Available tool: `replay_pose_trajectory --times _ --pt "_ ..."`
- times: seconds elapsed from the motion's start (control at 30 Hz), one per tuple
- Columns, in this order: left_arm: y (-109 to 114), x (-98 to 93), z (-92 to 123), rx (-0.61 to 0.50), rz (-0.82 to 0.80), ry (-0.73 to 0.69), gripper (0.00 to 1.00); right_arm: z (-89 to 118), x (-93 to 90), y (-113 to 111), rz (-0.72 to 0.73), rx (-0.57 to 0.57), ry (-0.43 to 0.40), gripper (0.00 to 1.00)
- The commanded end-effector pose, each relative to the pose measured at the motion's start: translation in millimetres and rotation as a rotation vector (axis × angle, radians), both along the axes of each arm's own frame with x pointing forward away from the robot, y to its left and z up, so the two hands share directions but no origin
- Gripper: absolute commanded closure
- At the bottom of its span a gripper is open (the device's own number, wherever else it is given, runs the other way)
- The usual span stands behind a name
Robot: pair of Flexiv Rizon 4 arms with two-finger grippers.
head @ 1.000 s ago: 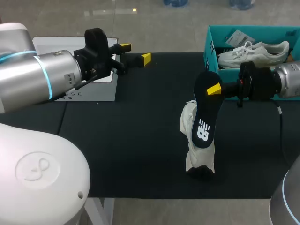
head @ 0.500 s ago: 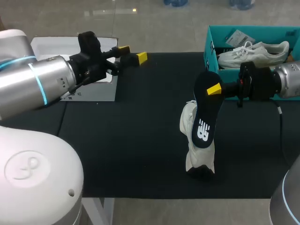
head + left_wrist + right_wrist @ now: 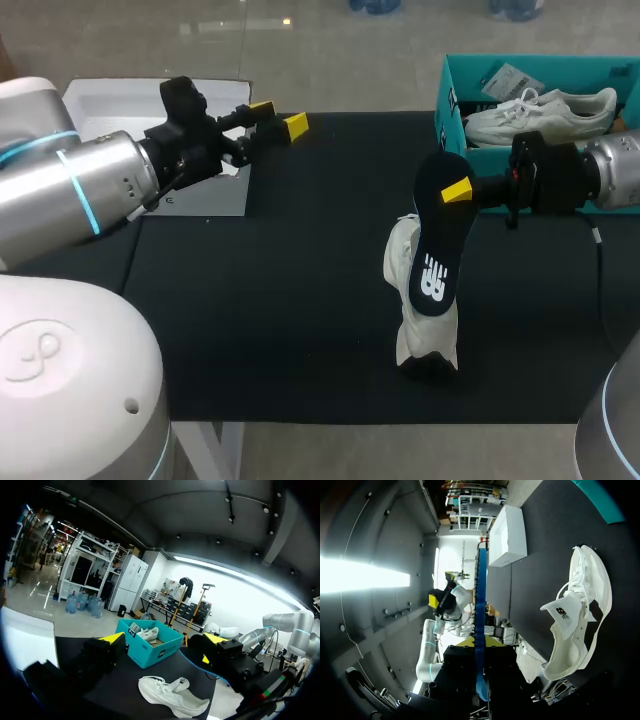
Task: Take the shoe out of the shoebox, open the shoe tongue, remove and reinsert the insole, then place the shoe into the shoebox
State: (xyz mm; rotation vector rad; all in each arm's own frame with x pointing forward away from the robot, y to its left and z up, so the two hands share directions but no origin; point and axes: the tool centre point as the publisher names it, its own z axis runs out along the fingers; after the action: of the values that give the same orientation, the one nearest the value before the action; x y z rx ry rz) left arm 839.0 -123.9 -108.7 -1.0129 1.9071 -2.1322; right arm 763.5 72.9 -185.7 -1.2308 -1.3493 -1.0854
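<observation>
Left gripper (image 3: 279,116) drew back slightly toward the white lid (image 3: 205,195); fingers spread, nothing between them. Right gripper (image 3: 456,190) unchanged, clamped on the far end of the insole (image 3: 436,250). Insole is held roughly level, long axis running from the gripper toward the near table edge, logo face showing (edge-on from the right wrist). Shoe (image 3: 408,300) stands on its sole on the black mat (image 3: 280,300) beneath it, outside the shoebox (image 3: 446,100), which holds a second shoe (image 3: 540,112).
</observation>
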Motion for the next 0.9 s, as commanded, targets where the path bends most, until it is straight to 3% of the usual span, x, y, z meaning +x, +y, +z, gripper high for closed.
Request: replay_pose_trajectory --times 0.03,0.9 --pt "-3.8 -0.6 -0.2 0.001 0.006 -0.001 0.0 0.1 -0.9 0.3 -0.002 -0.002 0.0 1.0" --pt "-3.7 1.1 1.8 0.0 0.005 0.011 0.0 0.1 -0.9 0.3 -0.002 -0.002 0.0 1.0"
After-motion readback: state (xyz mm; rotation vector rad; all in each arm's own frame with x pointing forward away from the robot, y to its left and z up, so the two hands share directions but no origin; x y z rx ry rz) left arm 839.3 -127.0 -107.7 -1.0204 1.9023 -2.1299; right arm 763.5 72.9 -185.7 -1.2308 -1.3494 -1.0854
